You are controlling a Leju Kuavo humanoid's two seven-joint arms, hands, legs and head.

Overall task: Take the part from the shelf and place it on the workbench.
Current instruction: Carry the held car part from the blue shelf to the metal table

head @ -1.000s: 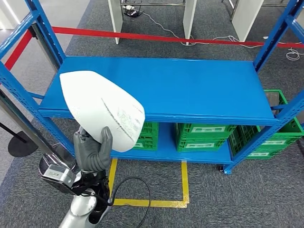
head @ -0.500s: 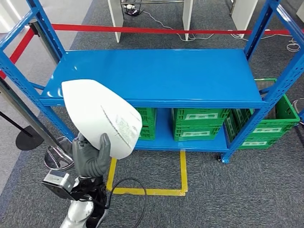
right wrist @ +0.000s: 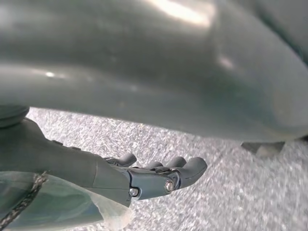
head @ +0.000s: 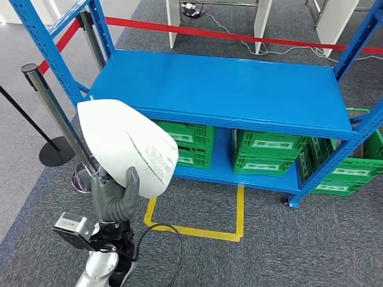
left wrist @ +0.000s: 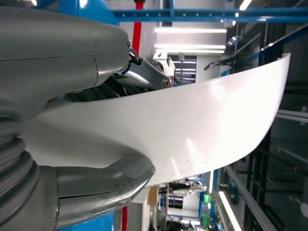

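From the head view, the left robot hand grasps the white part, a broad curved shell with grey scuff marks on its face, its thumb pressed up against the shell's near edge. The part is held up in the near left of the scene, off the shelf and in front of its left end. The blue shelf's upper deck stretches across the far middle, and green crates sit on the lower deck, with another green crate at the far right beside the frame. A yellow floor marking outlines a rectangle on the grey carpet just near of the shelf. A metal stanchion post stands at the left, and a red barrier tape runs behind the shelf.

In the left wrist view, the left robot hand clamps the part between its thick thumb and the fingers on the other side, the white shell reaching away from the hand.

In the right wrist view, the right robot hand hangs over grey carpet, fingers loosely extended and apart, holding nothing.
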